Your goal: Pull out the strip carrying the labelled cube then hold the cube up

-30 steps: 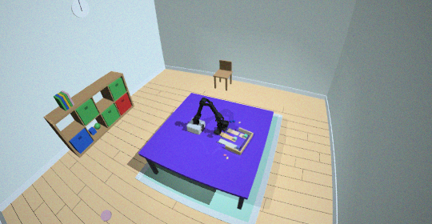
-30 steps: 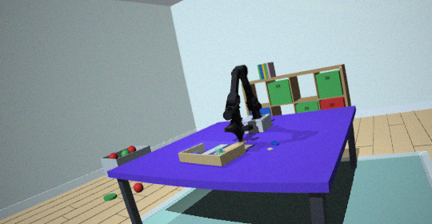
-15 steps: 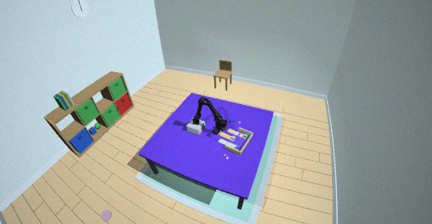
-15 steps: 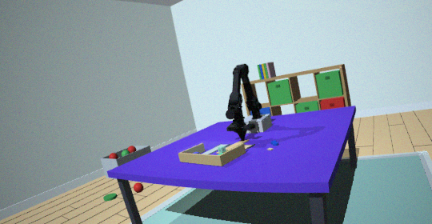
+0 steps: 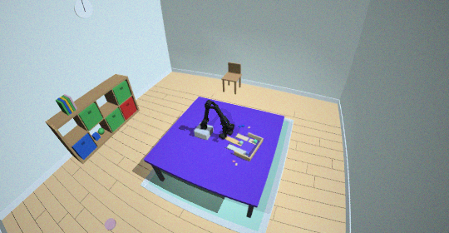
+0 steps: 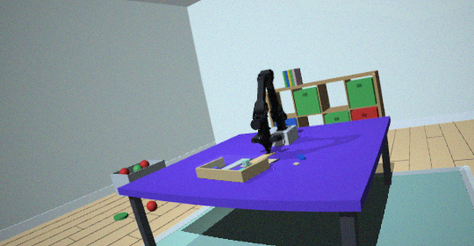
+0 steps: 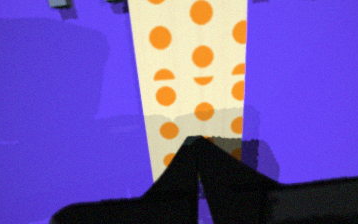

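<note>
Pressed-together tool (image 5: 223, 136) (image 6: 269, 150) (image 7: 194, 142) over the dotted strip (image 5: 233, 140) (image 7: 180, 60), beside the wooden tray (image 5: 257, 150) (image 6: 219, 175).
The tray sits on a purple counter (image 5: 187, 155) (image 6: 325, 168); well apart from it, a cubby shelf (image 5: 100, 90) (image 6: 338, 79) stands on the plank floor. Only the top view shows the chair (image 5: 234, 68); only the exterior shows a grey bin (image 6: 151, 172) of balls. Top shows two teal cubes (image 5: 240, 142), one inside the tray, one by its open side; which is labelled, I cannot tell. Only the wrist view shows the strip's dots breaking at a line.
</note>
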Available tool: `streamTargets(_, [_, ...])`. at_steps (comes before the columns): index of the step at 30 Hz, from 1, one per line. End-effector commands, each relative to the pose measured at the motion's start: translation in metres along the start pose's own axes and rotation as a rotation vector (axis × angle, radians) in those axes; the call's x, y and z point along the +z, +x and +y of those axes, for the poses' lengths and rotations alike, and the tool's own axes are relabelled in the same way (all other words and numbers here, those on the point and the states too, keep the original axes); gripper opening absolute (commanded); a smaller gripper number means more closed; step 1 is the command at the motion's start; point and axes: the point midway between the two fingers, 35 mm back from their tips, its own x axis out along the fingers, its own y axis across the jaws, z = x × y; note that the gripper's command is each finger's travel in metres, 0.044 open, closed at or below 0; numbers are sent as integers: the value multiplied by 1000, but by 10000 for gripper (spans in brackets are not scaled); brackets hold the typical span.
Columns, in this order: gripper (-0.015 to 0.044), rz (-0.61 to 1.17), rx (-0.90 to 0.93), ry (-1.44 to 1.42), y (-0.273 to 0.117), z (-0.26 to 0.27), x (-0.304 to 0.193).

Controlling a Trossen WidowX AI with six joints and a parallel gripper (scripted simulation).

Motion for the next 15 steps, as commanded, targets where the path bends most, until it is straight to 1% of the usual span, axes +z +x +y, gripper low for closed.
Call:
streamTargets(1, [0,33,-9,5,5,-2,-16])
streamTargets(15, [0,34,-9,5,5,-3,-36])
